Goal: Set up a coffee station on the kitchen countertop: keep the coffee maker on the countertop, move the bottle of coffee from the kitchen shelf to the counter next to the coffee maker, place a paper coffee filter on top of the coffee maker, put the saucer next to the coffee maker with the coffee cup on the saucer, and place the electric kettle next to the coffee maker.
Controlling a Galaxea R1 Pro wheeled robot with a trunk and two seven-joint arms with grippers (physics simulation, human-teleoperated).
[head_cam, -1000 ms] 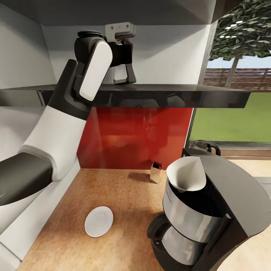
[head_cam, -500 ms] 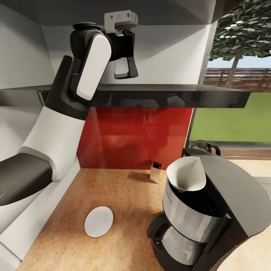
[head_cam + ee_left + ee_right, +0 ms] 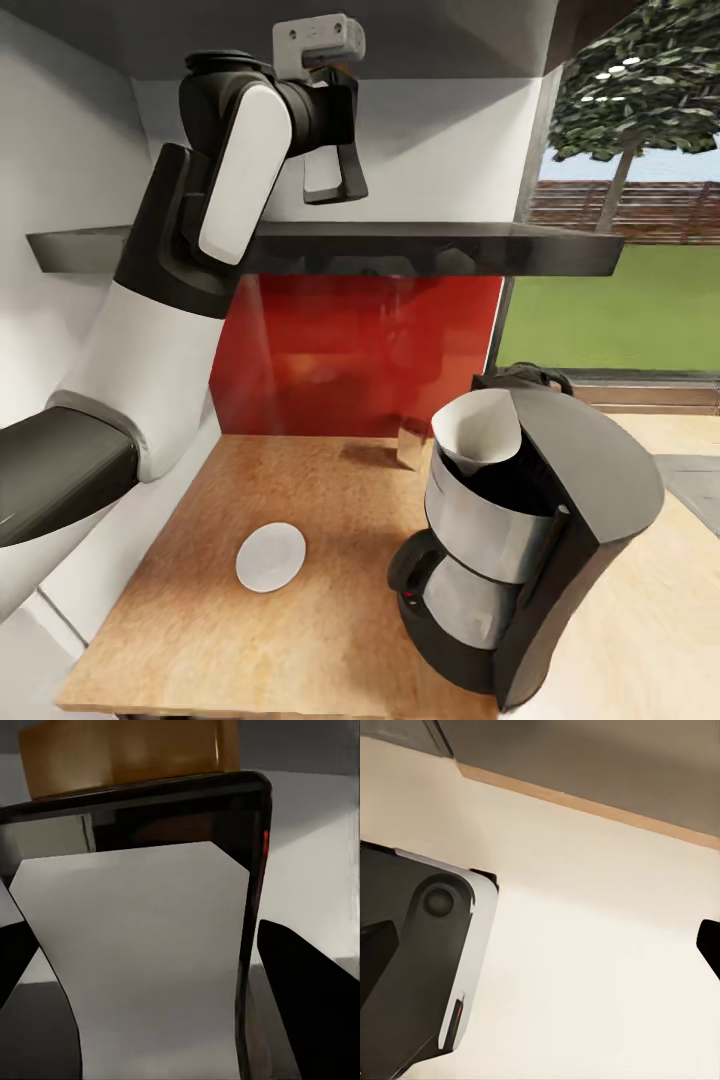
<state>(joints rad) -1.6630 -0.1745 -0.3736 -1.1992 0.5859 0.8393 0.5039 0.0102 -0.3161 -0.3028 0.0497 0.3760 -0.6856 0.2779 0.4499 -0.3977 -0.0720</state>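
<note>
My left gripper (image 3: 328, 188) is raised above the black kitchen shelf (image 3: 420, 246) and shut on the bottle of coffee (image 3: 320, 172). The left wrist view shows the bottle's white label (image 3: 142, 945) and yellow-brown cap between the dark fingers (image 3: 307, 997). The bottle hangs just clear of the shelf top. On the kitchen countertop (image 3: 330, 640) stands the coffee maker (image 3: 560, 500), with the paper coffee filter (image 3: 478, 428) in its basket. The white saucer (image 3: 270, 557) lies to its left. The electric kettle (image 3: 525, 377) peeks out behind the machine. The coffee cup is out of view. My right gripper (image 3: 547, 936) is open over pale floor.
A small metallic box (image 3: 410, 446) stands behind the coffee maker against the red backsplash (image 3: 350, 350). A white wall (image 3: 70, 180) bounds the counter on the left, and a window (image 3: 620, 300) is at the right. A grey and white robot part (image 3: 427, 945) lies below the right gripper.
The left gripper has lifted the bottle of coffee off the shelf. The camera has also shifted, so more of the counter's front edge shows.
</note>
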